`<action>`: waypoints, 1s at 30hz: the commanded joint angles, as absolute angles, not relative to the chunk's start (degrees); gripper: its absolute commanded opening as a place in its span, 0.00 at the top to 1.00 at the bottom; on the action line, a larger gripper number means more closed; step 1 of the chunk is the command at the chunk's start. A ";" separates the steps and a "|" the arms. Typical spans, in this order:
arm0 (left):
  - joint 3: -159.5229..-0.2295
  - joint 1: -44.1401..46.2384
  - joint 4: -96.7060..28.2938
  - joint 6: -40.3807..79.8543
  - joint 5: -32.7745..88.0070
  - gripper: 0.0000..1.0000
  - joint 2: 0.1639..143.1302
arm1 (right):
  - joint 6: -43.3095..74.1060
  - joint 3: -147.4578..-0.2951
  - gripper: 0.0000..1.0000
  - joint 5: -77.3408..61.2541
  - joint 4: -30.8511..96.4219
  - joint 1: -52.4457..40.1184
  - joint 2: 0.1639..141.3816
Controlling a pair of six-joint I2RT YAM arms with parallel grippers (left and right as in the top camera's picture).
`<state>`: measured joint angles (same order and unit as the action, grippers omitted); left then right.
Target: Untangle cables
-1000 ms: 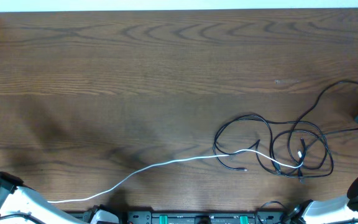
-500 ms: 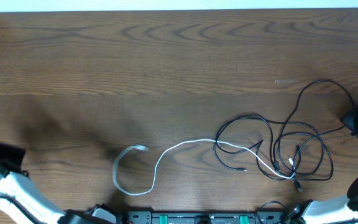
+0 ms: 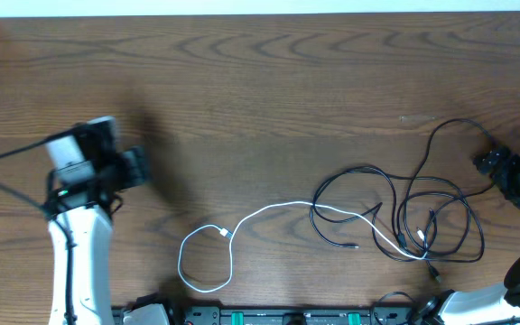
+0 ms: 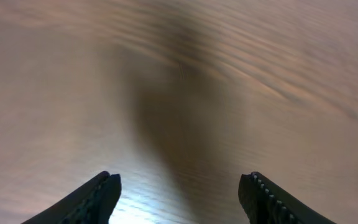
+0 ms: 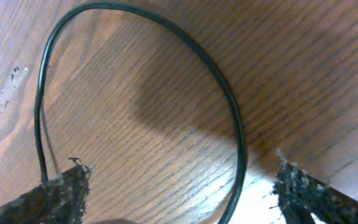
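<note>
- The job looks partly begun, and most of it is left to do.
- The white cable (image 3: 273, 208) has its left end lying free on the table (image 3: 260, 81). It curls into one loose loop near the front edge, clear of everything else.
- From that loop the white cable runs right and enters the black cables (image 3: 420, 236). It crosses several of their strands before it ends low in the knot, so only its left part counts as separated.
- The black cables lie on the right half of the table as a cluster of overlapping loops. How many cords make up the cluster cannot be told from above. One longer strand arcs up and out toward the right edge.
- The left end effector (image 4: 182, 202) has its fingers apart with nothing between them. It hangs over bare wood on the left side, well apart from every cable. Its wrist view is blurred and shows only table grain.
- The right end effector (image 5: 182, 193) also has its fingers spread wide. In its wrist view a black strand curves across the table beneath and between the fingers, but neither finger presses on it, so nothing is held.
- Judged from this layout, three things are left to do: draw the white cable's right part out of the cluster, pull the black loops apart, and lay each cord on its own.
</note>
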<state>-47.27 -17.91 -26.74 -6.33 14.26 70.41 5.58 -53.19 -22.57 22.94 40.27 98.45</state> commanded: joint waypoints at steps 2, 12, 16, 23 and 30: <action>-46.83 -5.56 -26.72 -12.14 14.57 0.31 72.60 | 5.74 -53.45 0.03 -23.55 23.20 40.40 98.72; -46.83 10.59 -26.74 -16.88 14.59 0.26 85.19 | 5.74 -53.45 0.02 -23.55 23.20 40.40 98.72; -46.83 16.45 -26.74 -19.03 14.57 0.26 87.92 | 5.74 -53.45 0.02 -23.55 23.64 40.40 98.72; -46.83 22.65 -26.96 -19.46 14.66 0.26 87.99 | 5.74 -53.45 0.02 -23.55 23.86 40.40 98.72; -46.83 26.48 -26.96 -19.49 19.35 0.26 87.99 | 5.72 -53.45 0.02 -23.55 24.08 40.40 98.72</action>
<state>-47.27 25.63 -26.72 -18.44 16.27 88.03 5.67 -53.19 -22.76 24.08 40.27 98.45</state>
